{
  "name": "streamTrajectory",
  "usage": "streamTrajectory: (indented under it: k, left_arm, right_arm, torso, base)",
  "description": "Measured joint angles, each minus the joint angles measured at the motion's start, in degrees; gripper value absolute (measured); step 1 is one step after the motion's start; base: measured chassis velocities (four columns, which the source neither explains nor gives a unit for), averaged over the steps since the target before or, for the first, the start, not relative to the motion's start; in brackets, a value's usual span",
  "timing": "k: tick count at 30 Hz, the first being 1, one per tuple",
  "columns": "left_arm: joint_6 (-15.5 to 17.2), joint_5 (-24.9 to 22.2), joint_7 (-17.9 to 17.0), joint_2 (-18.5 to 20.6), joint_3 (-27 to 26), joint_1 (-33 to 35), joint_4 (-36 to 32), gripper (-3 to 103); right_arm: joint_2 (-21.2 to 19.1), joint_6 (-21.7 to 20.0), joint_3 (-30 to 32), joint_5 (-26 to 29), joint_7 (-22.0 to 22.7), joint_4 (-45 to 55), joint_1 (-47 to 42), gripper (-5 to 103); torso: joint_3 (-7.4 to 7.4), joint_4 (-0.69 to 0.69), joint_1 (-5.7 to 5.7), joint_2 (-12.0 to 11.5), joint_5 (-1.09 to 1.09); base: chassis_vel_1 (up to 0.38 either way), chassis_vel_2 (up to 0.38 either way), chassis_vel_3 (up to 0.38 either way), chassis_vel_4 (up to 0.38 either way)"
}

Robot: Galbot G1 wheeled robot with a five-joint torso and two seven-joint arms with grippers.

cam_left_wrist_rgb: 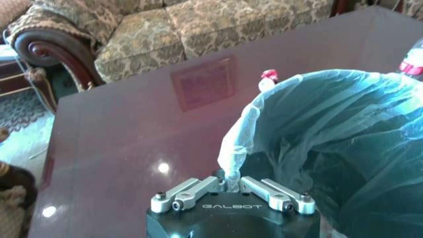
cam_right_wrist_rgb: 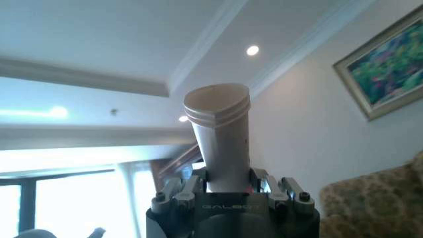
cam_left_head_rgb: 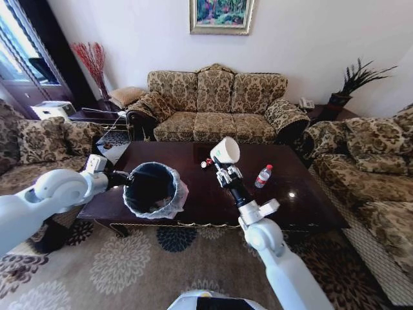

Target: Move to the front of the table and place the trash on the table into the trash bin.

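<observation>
In the head view, the table (cam_left_head_rgb: 303,200) lies before the robot, a sofa beyond its far edge. The bin (cam_left_head_rgb: 153,188) stands on the table near the front left corner, its bag puffed around the rim. The left gripper (cam_left_head_rgb: 127,177) is at the bin's left rim. The right gripper (cam_left_head_rgb: 224,169) is raised over the middle of the table, clenched on the base of a white cup (cam_left_head_rgb: 225,150) tilted with its mouth upward, just right of the bin. A bottle (cam_left_head_rgb: 262,175) with a red cap stands on the table to the right of the cup, and small red-and-white scraps (cam_left_head_rgb: 206,163) lie behind the gripper, toward the far edge.

The left wrist view gives what the head view hides: the left gripper (cam_left_wrist_rgb: 231,191) has its fingers (cam_left_wrist_rgb: 190,191) pinched together on the bag (cam_left_wrist_rgb: 317,129) at the bin's rim. One scrap (cam_left_wrist_rgb: 268,76) shows past the rim on the table (cam_left_wrist_rgb: 132,134).

The right wrist view looks up at the ceiling. The right gripper (cam_right_wrist_rgb: 228,191) grasps the cup (cam_right_wrist_rgb: 221,134) by its lower part, the cup's open mouth squeezed oval and pointing away from the camera.
</observation>
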Motion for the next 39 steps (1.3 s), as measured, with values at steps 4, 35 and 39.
streamTrajectory:
  k: [4,35,39]
  left_arm:
    - [1.3,-3.1,-2.4,1.6,-0.1,0.0,-0.4,0]
    - [2.3,-5.4,-5.4,-0.3,-0.7,0.0,-6.9,0]
    - [2.3,-5.4,-5.4,-0.2,-0.7,0.0,-6.9,0]
  right_arm:
    - [-0.4,-1.9,-7.0,0.6,-1.4,0.2,2.9,35]
    - [2.0,-4.8,-20.6,-12.3,2.8,-7.9,8.2,47]
    - [2.0,-4.7,-20.5,-12.2,2.8,-7.9,8.1,61]
  torso:
    - [0.01,0.02,0.0,0.0,0.0]
    - [0.01,0.01,0.0,0.0,-0.01]
    - [0.01,0.0,0.0,0.0,-0.01]
  base:
    - [0.0,0.0,0.0,0.0]
    - [0.0,0.0,0.0,0.0]
    - [0.0,0.0,0.0,0.0]
